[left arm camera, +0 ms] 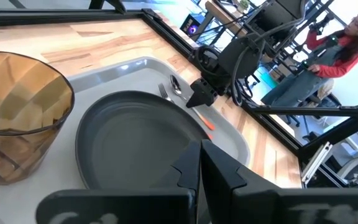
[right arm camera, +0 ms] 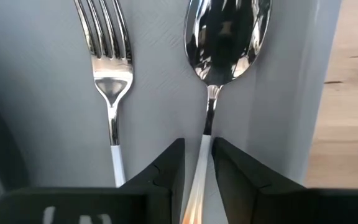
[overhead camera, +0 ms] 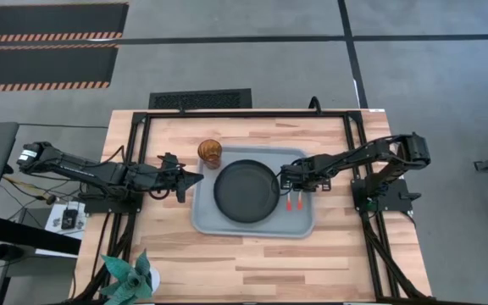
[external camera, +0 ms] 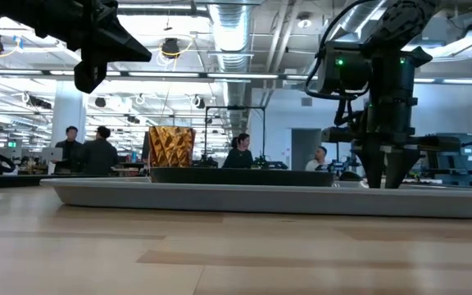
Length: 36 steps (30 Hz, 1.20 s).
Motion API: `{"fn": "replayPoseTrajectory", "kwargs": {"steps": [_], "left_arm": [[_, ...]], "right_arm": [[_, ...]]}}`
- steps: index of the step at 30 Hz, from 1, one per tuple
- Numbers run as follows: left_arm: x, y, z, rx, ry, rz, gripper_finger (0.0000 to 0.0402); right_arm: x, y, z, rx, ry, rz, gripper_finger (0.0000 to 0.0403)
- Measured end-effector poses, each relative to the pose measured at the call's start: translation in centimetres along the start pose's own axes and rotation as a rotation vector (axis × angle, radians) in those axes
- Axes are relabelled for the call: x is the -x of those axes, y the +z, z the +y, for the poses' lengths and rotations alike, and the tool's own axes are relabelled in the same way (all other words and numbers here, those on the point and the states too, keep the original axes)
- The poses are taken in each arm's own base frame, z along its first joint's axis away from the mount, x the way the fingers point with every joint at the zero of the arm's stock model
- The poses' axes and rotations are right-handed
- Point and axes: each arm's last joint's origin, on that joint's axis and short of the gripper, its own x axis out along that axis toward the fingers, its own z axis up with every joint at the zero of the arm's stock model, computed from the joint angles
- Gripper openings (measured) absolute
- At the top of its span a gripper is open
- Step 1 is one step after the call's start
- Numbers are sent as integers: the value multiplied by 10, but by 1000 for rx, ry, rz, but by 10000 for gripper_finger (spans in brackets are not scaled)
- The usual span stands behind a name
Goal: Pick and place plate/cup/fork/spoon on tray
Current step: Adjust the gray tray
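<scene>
Right gripper (right arm camera: 197,165) nearly closed around spoon (right arm camera: 219,56) handle, on tray (overhead camera: 305,222) near its right edge. Spoon parallel beside fork (right arm camera: 107,68), bowl toward far edge, handles toward near edge. Left gripper (overhead camera: 195,178) closed, empty, at tray's left edge.

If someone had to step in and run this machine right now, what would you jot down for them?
Right gripper: down on the tray, fingers part open around the spoon handle.
Left gripper: shut, empty, at the tray's left edge.
Plate sits in the tray's middle; the fork lies beside the spoon, right of the plate; the cup stands at the tray's far left corner.
Done: all four pieces are on the tray.
Left: pull both arms back.
</scene>
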Motion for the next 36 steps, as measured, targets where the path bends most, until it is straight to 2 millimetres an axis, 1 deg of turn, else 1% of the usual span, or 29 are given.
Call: {"fn": "replayPoseTrajectory", "kwargs": {"steps": [18,24,27,29,31,34,36], "left_arm": [[0,0,0,-3,9,-8,0],[0,0,0,-3,12,-10,0],[0,0,0,-3,12,-11,0],[0,0,0,-4,13,-11,0],[0,0,0,-4,13,-11,0],[0,0,1,-12,15,-9,0],[0,0,1,-16,16,-9,0]], "right_arm": [[12,1,3,60,-53,-3,113],[26,3,8,122,-87,-17,113],[38,2,15,192,-66,-16,111],[49,-4,20,286,4,-21,101],[63,-16,23,393,111,-19,77],[86,-45,18,528,243,-8,22],[98,-65,11,574,297,-7,11]]}}
